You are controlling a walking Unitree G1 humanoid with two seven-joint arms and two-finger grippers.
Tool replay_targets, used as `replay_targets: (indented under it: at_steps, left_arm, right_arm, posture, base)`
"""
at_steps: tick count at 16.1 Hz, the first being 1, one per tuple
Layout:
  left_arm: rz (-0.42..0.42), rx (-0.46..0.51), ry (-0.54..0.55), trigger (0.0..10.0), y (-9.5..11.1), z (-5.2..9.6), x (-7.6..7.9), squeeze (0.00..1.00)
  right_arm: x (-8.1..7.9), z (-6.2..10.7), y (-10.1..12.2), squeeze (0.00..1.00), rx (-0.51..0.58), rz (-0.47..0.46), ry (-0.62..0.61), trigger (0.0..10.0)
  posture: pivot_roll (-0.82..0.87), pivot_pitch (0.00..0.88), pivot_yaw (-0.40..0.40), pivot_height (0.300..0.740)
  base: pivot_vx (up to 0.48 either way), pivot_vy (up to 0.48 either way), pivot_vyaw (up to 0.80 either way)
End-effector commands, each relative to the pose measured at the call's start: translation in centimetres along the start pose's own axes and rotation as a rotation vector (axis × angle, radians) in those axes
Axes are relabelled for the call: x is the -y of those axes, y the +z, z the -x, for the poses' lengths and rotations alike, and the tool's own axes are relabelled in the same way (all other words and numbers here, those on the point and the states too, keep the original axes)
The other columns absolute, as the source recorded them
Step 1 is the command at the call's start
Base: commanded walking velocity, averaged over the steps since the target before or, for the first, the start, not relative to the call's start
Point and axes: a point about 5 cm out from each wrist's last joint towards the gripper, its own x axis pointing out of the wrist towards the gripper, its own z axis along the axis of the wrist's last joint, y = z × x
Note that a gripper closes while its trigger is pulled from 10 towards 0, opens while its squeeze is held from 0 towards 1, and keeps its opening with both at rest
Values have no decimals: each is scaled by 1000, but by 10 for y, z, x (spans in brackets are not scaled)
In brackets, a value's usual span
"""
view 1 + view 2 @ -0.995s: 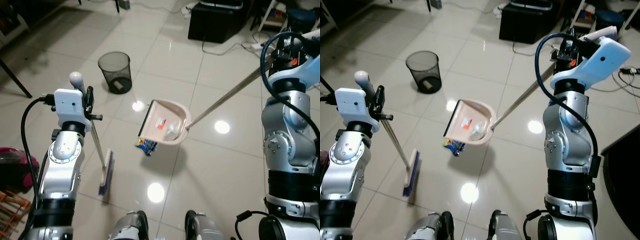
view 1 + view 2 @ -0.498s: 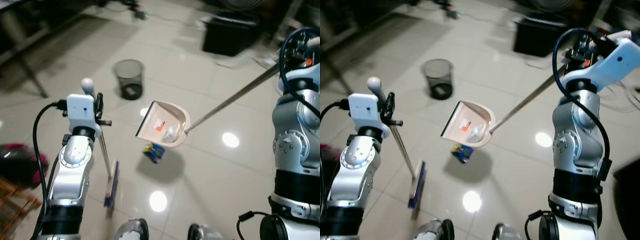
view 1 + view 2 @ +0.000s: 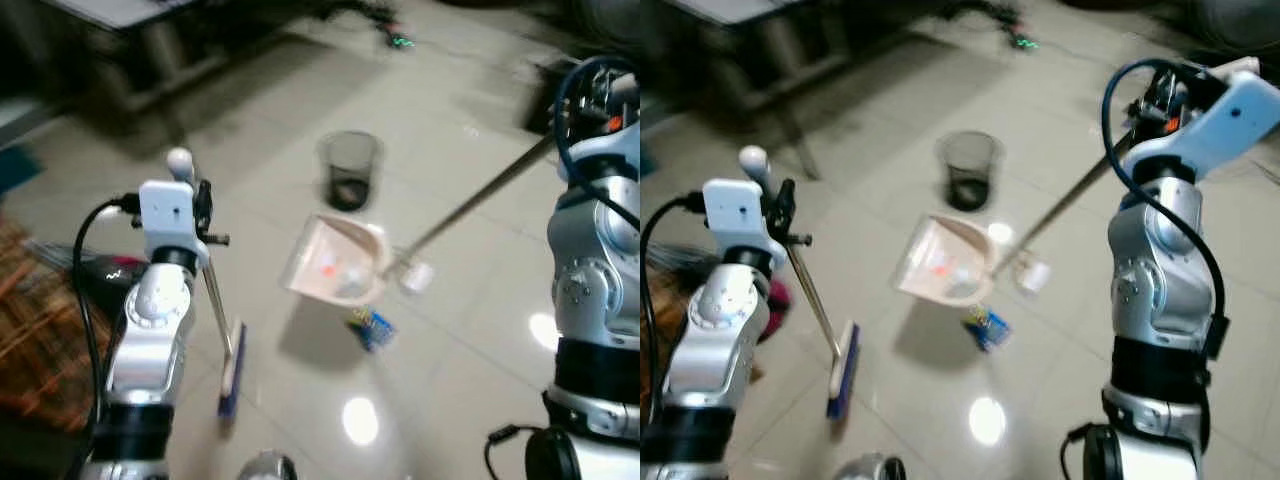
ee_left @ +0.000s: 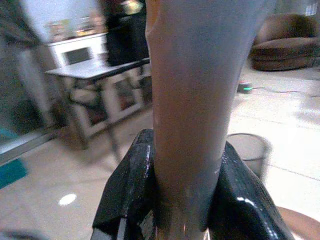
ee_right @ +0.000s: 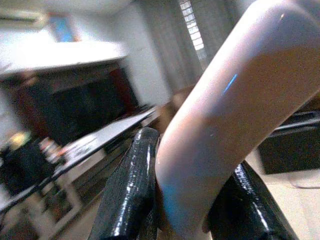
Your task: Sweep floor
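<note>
Item 1, broom [image 3: 222, 335]: your left gripper [image 4: 175, 200] is clamped tight around the upper handle, just below its rounded white knob. Thin stiff shaft, slanting down to a flat head with blue bristles resting on the floor [image 3: 470, 350] in front of your left side. Likely light; the bristles should flex, so press gently.

Item 2, dustpan [image 3: 335, 262]: pale pink moulded plastic, scoop-shaped, with a long rigid metal pole [image 3: 470, 200]. Your right gripper [image 5: 185, 200] is closed fast on the curved pink top of the pole. The pan hangs off the floor, tilted, with a few scraps inside. Judged light but unwieldy, held so far from the load; expect it to swing.

Item 3, wrapper [image 3: 372, 327]: small, blue, crinkled, lying on the tile just beside the pan's shadow. Probably slides easily.

Item 4, bin [image 3: 351, 170]: dark wire mesh, round, upright beyond the dustpan.

Item 5, floor: glossy pale tiles, smooth, lamp glare, probably slippery.
</note>
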Motion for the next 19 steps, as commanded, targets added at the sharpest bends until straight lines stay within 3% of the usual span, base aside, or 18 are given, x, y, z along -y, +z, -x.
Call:
replay_targets:
  at_steps: [1,8,16,19]
  left_arm:
    - [-16,27,15,10000,5,-1,-2,0]
    - [-12,5,45,10000,-3,3,-3,0]
    - [-14,7,128,10000,-7,14,-6,0]
    - [-42,40,170,10000,5,19,-11,0]
  right_arm:
    - [-5,2,2,0,4,-14,27,10000]
    - [-4,8,-4,0,-14,-35,30,10000]
    - [-9,-1,-7,0,-38,-49,78,10000]
    - [-13,-5,-16,0,-63,-93,102,10000]
  posture:
    - [-111,47,66,740]
    - [-113,11,55,740]
    - [-67,0,-66,740]
    - [18,0,-118,740]
  base:
    - [371,0,0]
    - [370,0,0]
    - [371,0,0]
    - [371,0,0]
